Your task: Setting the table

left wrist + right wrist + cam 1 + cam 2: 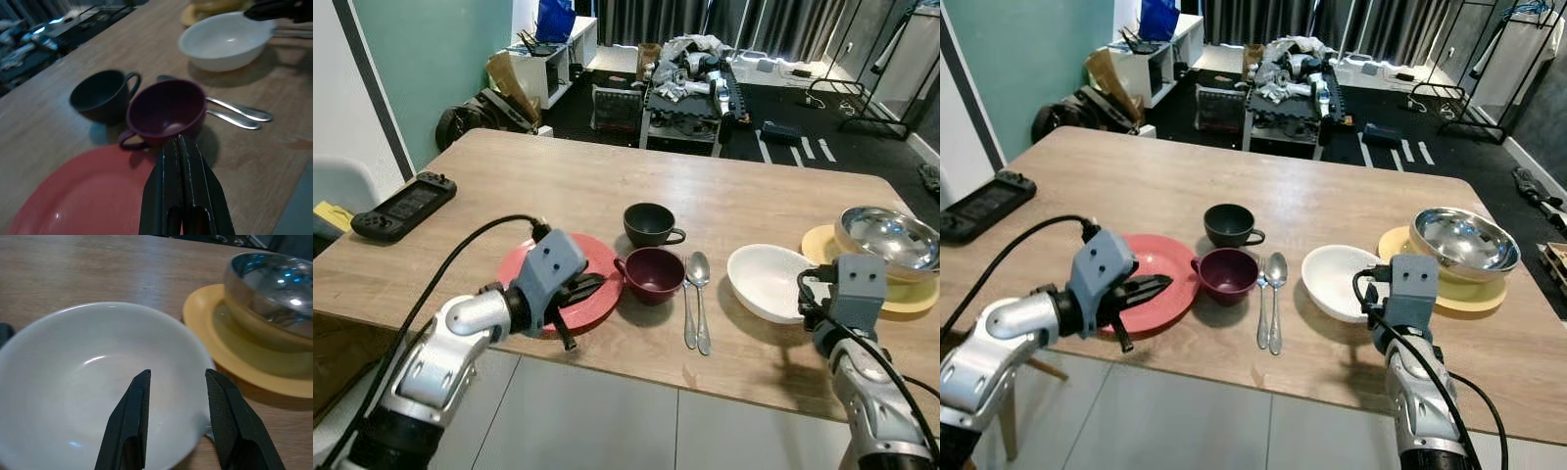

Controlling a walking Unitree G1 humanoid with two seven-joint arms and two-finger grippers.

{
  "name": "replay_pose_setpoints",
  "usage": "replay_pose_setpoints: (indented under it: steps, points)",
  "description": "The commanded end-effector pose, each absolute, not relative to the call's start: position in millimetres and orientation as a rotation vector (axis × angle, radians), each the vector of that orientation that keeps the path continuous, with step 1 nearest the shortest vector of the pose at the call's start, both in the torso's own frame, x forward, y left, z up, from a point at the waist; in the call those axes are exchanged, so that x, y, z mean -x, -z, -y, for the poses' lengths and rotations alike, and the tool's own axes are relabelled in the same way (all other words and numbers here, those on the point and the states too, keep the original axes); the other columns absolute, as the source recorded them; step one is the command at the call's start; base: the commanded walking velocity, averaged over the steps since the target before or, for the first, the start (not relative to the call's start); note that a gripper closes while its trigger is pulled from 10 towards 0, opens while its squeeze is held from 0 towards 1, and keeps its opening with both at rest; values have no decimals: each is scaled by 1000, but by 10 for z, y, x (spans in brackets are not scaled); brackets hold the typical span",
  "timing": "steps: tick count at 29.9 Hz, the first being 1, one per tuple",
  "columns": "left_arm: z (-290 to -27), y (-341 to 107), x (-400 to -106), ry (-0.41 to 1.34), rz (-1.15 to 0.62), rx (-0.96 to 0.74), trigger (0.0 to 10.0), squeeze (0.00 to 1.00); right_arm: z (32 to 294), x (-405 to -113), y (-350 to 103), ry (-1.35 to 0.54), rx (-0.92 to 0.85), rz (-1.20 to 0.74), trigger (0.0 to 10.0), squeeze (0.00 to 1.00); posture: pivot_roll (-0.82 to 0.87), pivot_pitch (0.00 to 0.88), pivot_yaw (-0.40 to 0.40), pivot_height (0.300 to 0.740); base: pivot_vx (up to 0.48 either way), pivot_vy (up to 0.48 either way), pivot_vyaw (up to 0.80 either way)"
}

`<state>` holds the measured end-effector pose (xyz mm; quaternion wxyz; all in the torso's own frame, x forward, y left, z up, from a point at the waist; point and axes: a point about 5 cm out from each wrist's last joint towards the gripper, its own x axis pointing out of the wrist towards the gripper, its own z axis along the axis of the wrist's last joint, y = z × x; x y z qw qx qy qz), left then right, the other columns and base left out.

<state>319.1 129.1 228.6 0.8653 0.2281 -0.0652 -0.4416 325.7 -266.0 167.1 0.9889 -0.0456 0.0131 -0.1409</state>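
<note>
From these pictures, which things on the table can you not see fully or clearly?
- Red plate: its near part is hidden by the left pincer, both eye views.
- Yellow plate: mostly covered by the steel bowl standing on it.
- White bowl: near rim cut off by the picture's edge, right wrist view; the right pincer hides part.
- Spoon and its neighbour: blurred, left wrist view.

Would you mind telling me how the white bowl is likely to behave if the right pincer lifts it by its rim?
The white bowl looks glossy, so the open right pincer poised at its rim may slip. It appears rigid and probably ceramic, hence likely breakable. Held by one edge, its wide shallow form may tilt; the yellow plate sits close beside it.
</note>
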Motion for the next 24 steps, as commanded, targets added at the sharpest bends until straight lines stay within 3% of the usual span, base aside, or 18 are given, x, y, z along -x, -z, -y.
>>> replay_pose_setpoints:
  steps: [1,7,15,20,21,22,23,24]
  points:
    - [-1251,-2252,-3190,1011,117,-494,10000,0,2784,-3228,-1593,342,109,-86,10000,0,112,100,30,740,0,0,0]
    - [-1157,-2288,-3295,1035,127,-524,10000,0,2875,-3196,-1500,415,70,-143,10000,0,109,104,32,740,0,0,0]
    - [-1081,-2287,-3300,1069,136,-502,10000,0,2621,-3191,-1267,158,-276,-271,10000,0,102,120,35,740,0,0,0]
    - [-1089,-2258,-3285,1059,139,-492,10000,0,2468,-3211,-1287,57,-389,-263,10000,0,106,125,35,740,0,0,0]
    - [-1093,-2252,-3287,1055,139,-489,10000,0,2460,-3217,-1290,65,-386,-259,9373,0,107,127,35,740,0,0,0]
    - [-1096,-2250,-3289,1053,139,-487,10000,0,2457,-3220,-1292,73,-383,-256,9373,0,107,127,35,740,0,0,0]
    - [-1100,-2242,-3289,1047,139,-485,10000,0,2441,-3227,-1288,74,-402,-252,4392,0,110,128,35,740,0,0,0]
    - [-1103,-2233,-3288,1040,140,-483,10000,0,2430,-3232,-1287,74,-416,-247,3451,0,112,128,35,740,0,0,0]
